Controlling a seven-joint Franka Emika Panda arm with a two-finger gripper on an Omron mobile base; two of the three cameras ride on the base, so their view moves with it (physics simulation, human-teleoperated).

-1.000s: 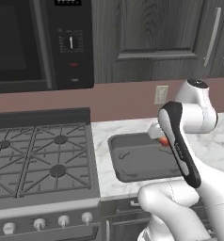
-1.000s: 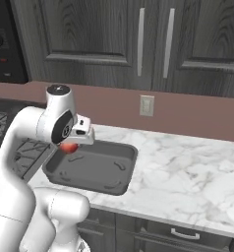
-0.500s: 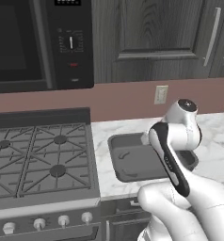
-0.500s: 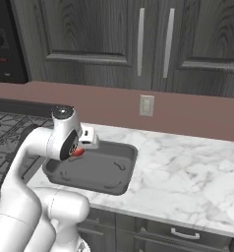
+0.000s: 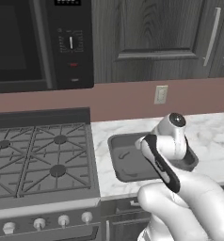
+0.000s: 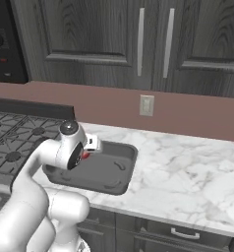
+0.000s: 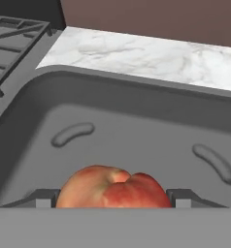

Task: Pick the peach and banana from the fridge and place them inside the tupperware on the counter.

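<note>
Our gripper (image 7: pixel 115 201) is closed on the peach (image 7: pixel 113 186), the red-orange fruit sitting between the two dark fingertips (image 7: pixel 44 197), with jaws spread wide to fit its round body. In the hand view we look past the fruit onto the floor of the tupperware (image 7: pixel 137 99), a dark grey tray with rounded corners and two raised ridges moulded into its bottom; whether the peach touches that floor, we cannot tell. From the right base view we see only a sliver of red at the wrist, where the peach (image 6: pixel 84 156) hangs over the left part of the tupperware (image 6: pixel 120 181).

The tupperware (image 5: pixel 117 157) rests on the counter (image 5: pixel 212 132), white marble with grey veins, and our white arm covers its right half in the left base view. Just left of the tray lies the stove (image 5: pixel 38 162) with black grates, knobs along its front edge. Behind the tray, a wall outlet (image 6: pixel 146 105) sits on the reddish-brown backsplash. Above the stove hangs a black microwave (image 5: pixel 38 42), and dark wood cabinets (image 6: pixel 153 42) with silver handles run above the counter (image 6: pixel 188 172).
</note>
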